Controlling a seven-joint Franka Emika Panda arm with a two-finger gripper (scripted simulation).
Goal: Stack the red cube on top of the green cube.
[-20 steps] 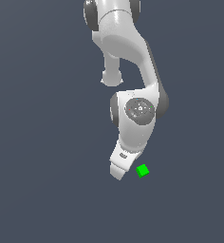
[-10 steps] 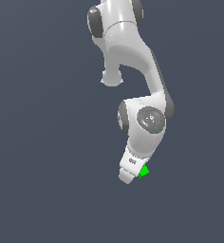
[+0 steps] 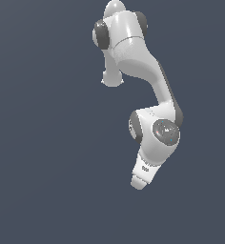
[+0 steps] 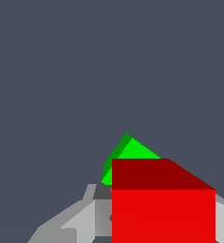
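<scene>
1. Closest to the wrist camera, the red cube [image 4: 163, 209] sits between the gripper [image 4: 152, 223]'s grey fingers [image 4: 80, 220]; the jaws look clamped on its sides.
2. It looks rigid, light and smooth-faced, so I'd judge a flat-sided pinch safest.
3. Just beyond it, the green cube [image 4: 128, 154] peeks out, rotated relative to the red one.
4. In the exterior view, the arm [image 3: 152, 138] hides both cubes.

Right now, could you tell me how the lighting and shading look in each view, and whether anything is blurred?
Exterior view: flat render, soft highlights on the white arm, no cast shadows, cubes hidden. Wrist view: sharp edges; the red cube has one darker and one brighter face, the green cube likewise; no glare.
</scene>
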